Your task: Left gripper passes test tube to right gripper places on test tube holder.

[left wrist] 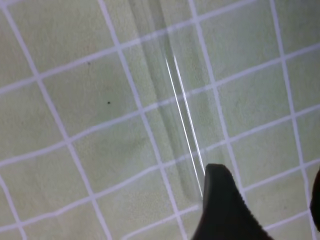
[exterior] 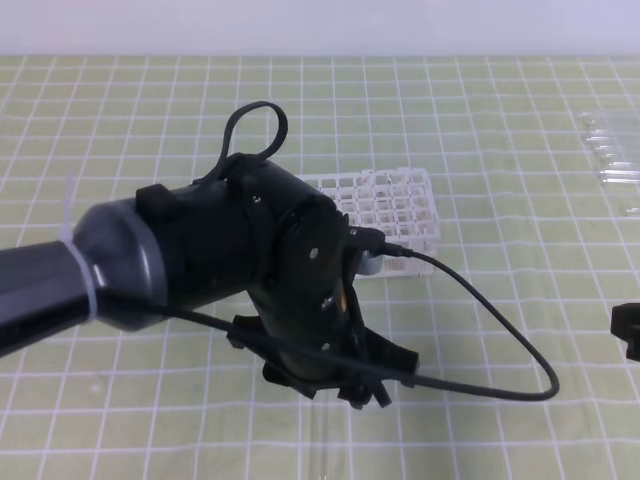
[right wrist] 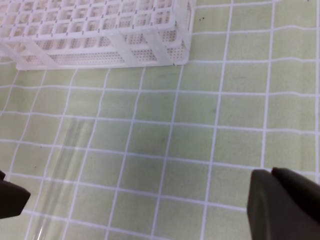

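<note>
The test tube lies flat on the green checked cloth, clear and hard to make out. My left gripper hovers low over its near end, open. One black finger sits just beside the tube, and only cloth shows between the fingers. In the exterior high view the left arm covers most of the tube, whose end pokes out at the bottom. The white test tube holder stands behind the arm. My right gripper is open, empty, and shows the tube lying to its left.
A bundle of several clear tubes lies at the far right back. A black cable loops from the left wrist across the cloth. The right arm shows only as a dark tip at the right edge.
</note>
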Controlling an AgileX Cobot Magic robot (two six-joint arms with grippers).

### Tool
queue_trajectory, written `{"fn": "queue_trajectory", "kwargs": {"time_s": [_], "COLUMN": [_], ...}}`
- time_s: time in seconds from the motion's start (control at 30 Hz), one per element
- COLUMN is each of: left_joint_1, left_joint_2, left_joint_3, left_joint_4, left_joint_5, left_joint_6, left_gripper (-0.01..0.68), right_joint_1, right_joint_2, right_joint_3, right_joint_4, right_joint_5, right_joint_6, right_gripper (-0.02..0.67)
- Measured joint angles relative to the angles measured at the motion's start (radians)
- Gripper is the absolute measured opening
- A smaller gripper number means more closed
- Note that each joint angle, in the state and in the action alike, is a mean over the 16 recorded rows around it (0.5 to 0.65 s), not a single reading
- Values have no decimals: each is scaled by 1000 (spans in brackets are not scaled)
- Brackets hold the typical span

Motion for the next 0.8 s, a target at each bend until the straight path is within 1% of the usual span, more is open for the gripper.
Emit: {"fn": "queue_trajectory", "kwargs": {"time_s": [0.27, 0.8], "left_joint_1": [-7, -55], "left_joint_2": [7, 89], "left_joint_3": [0, 0], "left_joint_4": [11, 78], "left_joint_5": [11, 24], "left_joint_6": [-21, -59], "left_gripper": [338, 337], "right_joint_1": [0, 0], "right_joint_2": [0, 0], "right_joint_3": [0, 0], "right_joint_4": [2, 5], "right_joint_5": [0, 0], "right_joint_6": [0, 0], "right_gripper": [-18, -18]}}
